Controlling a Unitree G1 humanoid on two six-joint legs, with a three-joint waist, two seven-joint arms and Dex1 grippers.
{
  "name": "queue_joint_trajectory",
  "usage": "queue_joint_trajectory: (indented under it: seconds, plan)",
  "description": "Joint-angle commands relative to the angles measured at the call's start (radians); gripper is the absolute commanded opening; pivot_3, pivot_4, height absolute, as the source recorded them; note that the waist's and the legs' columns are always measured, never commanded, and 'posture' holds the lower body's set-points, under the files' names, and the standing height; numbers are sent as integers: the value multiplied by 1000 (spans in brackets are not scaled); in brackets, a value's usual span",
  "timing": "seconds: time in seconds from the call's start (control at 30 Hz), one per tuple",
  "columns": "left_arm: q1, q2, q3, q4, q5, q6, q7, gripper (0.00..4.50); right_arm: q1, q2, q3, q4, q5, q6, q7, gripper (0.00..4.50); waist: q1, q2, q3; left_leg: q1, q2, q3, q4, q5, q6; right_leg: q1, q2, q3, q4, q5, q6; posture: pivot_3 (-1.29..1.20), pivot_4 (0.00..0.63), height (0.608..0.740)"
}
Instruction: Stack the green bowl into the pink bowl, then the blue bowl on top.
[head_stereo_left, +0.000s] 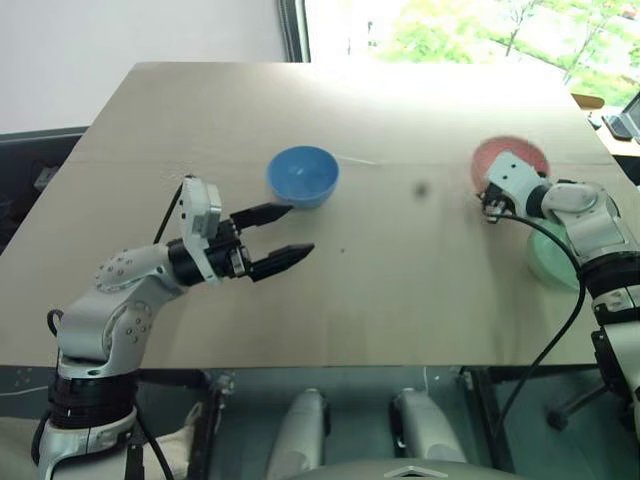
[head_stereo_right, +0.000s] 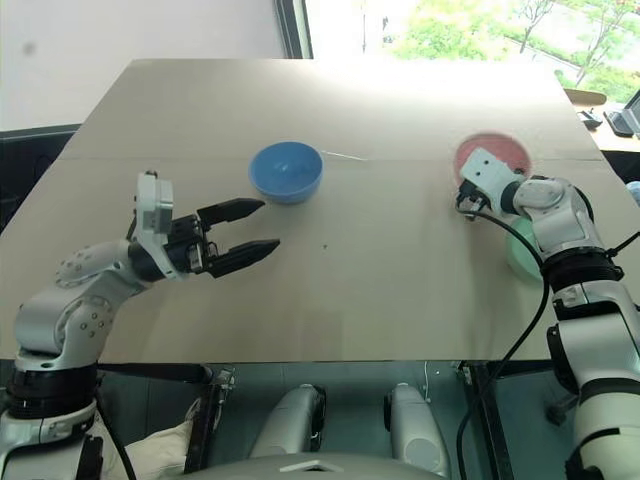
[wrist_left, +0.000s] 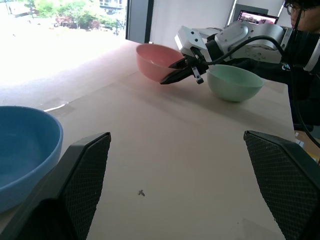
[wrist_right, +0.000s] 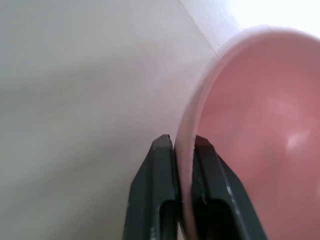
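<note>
The pink bowl (head_stereo_left: 507, 153) sits at the far right of the tan table (head_stereo_left: 400, 290). My right gripper (wrist_right: 182, 143) is shut on its near rim, one finger outside the wall and one inside. The green bowl (head_stereo_left: 551, 259) stands just nearer than the pink one, partly hidden by my right arm. The blue bowl (head_stereo_left: 302, 175) rests upright at the table's middle. My left gripper (head_stereo_left: 300, 228) hovers open just in front of the blue bowl, pointing right, with nothing between its fingers. The left wrist view shows the pink bowl (wrist_left: 155, 59) and green bowl (wrist_left: 235, 82) side by side.
The table's near edge (head_stereo_left: 330, 366) runs close below both arms. A person (wrist_left: 302, 45) and a laptop (wrist_left: 257, 17) are beyond the table's right side. Bare tabletop lies between the blue bowl and the other two.
</note>
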Motion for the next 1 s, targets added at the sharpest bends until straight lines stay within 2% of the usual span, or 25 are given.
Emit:
queue_joint_trajectory:
  seconds: [0.03,0.1,0.2,0.27,0.33,0.43,0.57,0.6,0.63,0.7,0.83,0.87,0.9,1.0]
  plan:
    - [-13,3,22,-33,-25,-4,15,4500,17,-14,-21,-144,11,13,50,70,0,0,0,0,0,0,0,0,1,0,0,0,0,0,0,0,150,740]
    - [-24,2,18,-14,-21,-7,15,4500,75,-22,-30,-312,41,73,95,70,1,0,0,0,0,0,0,-1,1,0,0,0,1,0,0,0,150,740]
    - [-32,4,18,13,-12,-14,8,4500,233,-22,-41,-752,191,328,182,70,4,0,0,0,0,-2,0,-1,1,0,0,-1,1,0,0,0,150,740]
    - [-35,6,19,31,-6,-18,3,4500,346,-11,-23,-1036,262,500,170,70,5,0,0,-1,0,-3,0,-1,2,0,0,-2,0,0,0,0,150,740]
    - [-40,8,16,46,1,-25,-2,4500,431,-3,17,-1219,272,598,136,70,5,0,0,-1,0,-4,0,-1,2,1,0,-3,0,0,0,0,150,740]
    - [-51,8,5,56,8,-32,-10,4500,496,11,80,-1309,236,669,74,70,5,0,0,-1,0,-5,3,-1,2,2,0,-4,2,0,0,0,150,740]
    - [-76,2,-13,61,10,-33,-18,4500,463,60,104,-1260,195,722,-19,70,4,0,0,1,-1,-5,11,-1,2,4,1,-4,8,0,0,0,150,740]
    - [-84,1,-17,67,13,-34,-19,4500,450,63,108,-1239,182,720,-32,782,4,0,0,2,-1,-5,12,-1,2,4,1,-3,10,0,0,0,150,740]
    - [-91,-1,-22,72,15,-36,-19,4500,439,66,108,-1220,174,722,-44,1006,4,0,0,3,-1,-5,13,-1,2,5,1,-3,12,0,0,0,150,740]
    - [-99,-3,-29,79,17,-38,-22,4500,428,57,112,-1198,162,713,-51,1995,4,0,0,4,-1,-6,13,-1,2,5,2,-3,13,0,0,0,150,740]
    - [-112,-12,-44,87,23,-42,-32,4500,434,29,107,-1181,114,682,-82,3253,4,0,0,1,-1,-6,13,-1,2,3,2,-4,13,0,0,0,150,740]
    - [-114,-14,-45,88,23,-41,-32,4500,437,29,101,-1182,112,684,-88,3814,4,0,0,0,-1,-6,13,-1,2,2,1,-4,13,0,0,0,150,740]
    - [-116,-15,-47,88,24,-41,-33,4500,439,28,89,-1189,114,691,-91,3983,4,0,0,0,-1,-6,13,-1,2,2,1,-3,13,0,0,0,150,740]
    - [-118,-17,-52,89,24,-42,-35,4500,463,9,7,-1276,174,732,-63,3983,4,0,0,0,-1,-6,12,-1,2,2,1,-3,13,0,0,0,150,740]
